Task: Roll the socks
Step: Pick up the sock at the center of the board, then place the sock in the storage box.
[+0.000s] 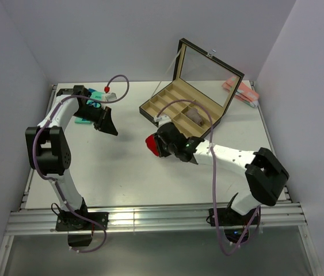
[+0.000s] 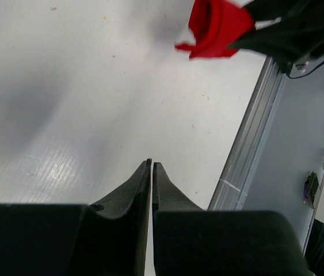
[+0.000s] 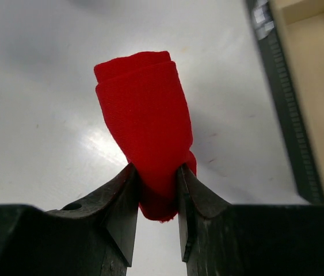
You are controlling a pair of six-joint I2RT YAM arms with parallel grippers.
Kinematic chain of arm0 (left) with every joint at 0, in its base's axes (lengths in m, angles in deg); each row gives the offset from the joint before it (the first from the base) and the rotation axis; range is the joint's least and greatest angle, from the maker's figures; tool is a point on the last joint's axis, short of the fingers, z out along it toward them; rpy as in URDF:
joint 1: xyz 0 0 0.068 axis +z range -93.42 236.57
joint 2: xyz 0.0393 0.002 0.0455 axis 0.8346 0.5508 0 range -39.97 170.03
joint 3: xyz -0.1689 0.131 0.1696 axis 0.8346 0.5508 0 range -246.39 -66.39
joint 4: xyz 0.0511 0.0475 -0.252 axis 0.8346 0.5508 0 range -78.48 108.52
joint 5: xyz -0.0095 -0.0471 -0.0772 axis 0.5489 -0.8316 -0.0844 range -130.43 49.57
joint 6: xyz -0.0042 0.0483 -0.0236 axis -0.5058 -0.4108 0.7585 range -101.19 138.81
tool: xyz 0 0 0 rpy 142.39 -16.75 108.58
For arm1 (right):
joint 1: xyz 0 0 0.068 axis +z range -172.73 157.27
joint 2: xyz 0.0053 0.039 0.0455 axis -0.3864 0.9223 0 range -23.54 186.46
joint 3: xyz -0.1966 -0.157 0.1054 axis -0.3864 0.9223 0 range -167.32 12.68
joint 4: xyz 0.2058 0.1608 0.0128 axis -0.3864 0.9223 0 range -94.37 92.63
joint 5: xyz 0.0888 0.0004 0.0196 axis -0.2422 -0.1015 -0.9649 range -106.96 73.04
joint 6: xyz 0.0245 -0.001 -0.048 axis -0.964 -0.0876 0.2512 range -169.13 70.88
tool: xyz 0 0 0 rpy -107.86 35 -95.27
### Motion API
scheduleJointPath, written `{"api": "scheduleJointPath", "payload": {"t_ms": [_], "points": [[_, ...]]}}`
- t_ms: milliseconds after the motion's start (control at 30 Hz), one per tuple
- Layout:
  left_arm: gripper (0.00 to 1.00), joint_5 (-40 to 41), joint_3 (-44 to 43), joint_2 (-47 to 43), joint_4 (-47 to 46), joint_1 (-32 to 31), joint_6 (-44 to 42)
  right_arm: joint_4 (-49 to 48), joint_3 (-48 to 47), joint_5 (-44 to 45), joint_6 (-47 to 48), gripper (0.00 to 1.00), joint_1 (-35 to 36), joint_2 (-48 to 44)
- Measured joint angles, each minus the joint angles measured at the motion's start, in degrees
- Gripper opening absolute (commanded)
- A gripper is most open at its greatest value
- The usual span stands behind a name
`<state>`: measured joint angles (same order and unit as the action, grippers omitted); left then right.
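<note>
Rolled red sock (image 3: 141, 109) clamped in right gripper (image 3: 157, 172); left gripper (image 2: 151, 165) jaws together, empty, at sock's 10 o'clock. Hold firm so roll won't unwind.

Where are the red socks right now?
In the top view, the socks are near the middle of the table, clamped in the right gripper, just in front of the open compartment box.

My left arm folds up at the elbow and reaches inward. My left gripper (image 2: 151, 164) points down, its fingers pressed together with nothing between them. My right arm stretches low toward the middle, and my right gripper (image 3: 156, 169) pinches the socks (image 3: 144, 126) at their base.
</note>
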<state>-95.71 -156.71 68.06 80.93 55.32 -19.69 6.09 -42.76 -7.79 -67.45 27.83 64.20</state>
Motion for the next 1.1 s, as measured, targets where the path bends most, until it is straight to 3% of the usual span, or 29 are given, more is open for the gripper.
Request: {"api": "scheduleJointPath", "payload": {"t_ms": [167,433,700,1100], "points": [[0.11,-0.6,0.0,0.0,1.0,0.1,-0.2,3.0,-3.2,3.2,2.2,0.0,-6.2,-3.5],[0.11,-0.8,0.1,-1.4,1.2,0.2,-0.2,3.5,-7.2,17.6,12.2,0.0,-12.9,-5.1],[0.11,-0.7,1.1,-5.3,0.0,0.3,0.2,-1.8,-6.2,29.4,25.1,0.0,-13.7,-1.6],[0.11,-0.7,2.0,-5.5,-0.7,0.3,0.2,-7.5,-5.7,33.5,33.3,0.0,-13.9,7.3]]}}
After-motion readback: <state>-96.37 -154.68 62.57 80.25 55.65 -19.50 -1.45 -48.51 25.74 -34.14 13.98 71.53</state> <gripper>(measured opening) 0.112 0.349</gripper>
